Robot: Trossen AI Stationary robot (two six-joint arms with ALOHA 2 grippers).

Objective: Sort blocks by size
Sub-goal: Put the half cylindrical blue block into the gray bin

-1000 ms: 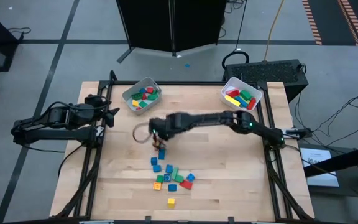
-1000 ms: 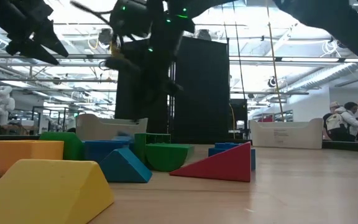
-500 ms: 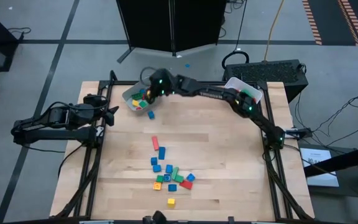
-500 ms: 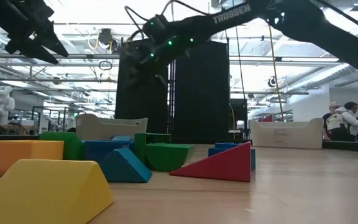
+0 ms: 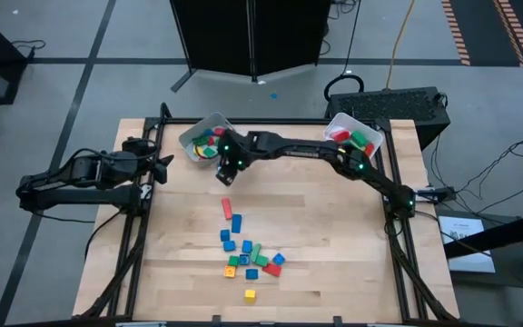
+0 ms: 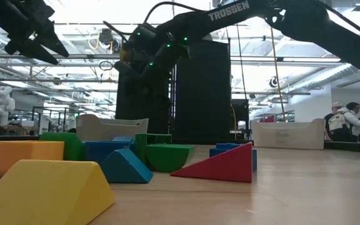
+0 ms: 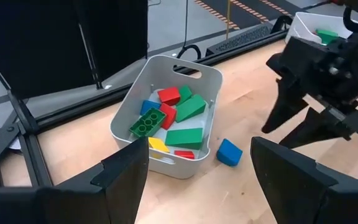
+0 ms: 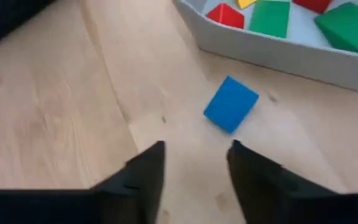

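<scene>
Beside the white plastic bin (image 5: 209,138) at the table's far-left corner lay a small blue cube (image 8: 230,103), on the wood just outside its wall rather than inside. That bin already held red, green, blue and yellow blocks (image 7: 169,121); the second white bin (image 5: 353,137), well to its right, held longer pieces. Nearer than the first bin, a scattered cluster of small blocks (image 5: 248,255) was left to sort, so the job looked perhaps half done. The right gripper (image 5: 226,169) hovered over the cube, fingers parted, holding nothing. The left gripper (image 5: 157,169) waited to the bin's left, jaws wide, empty. The stray cube needed regrasping.
</scene>
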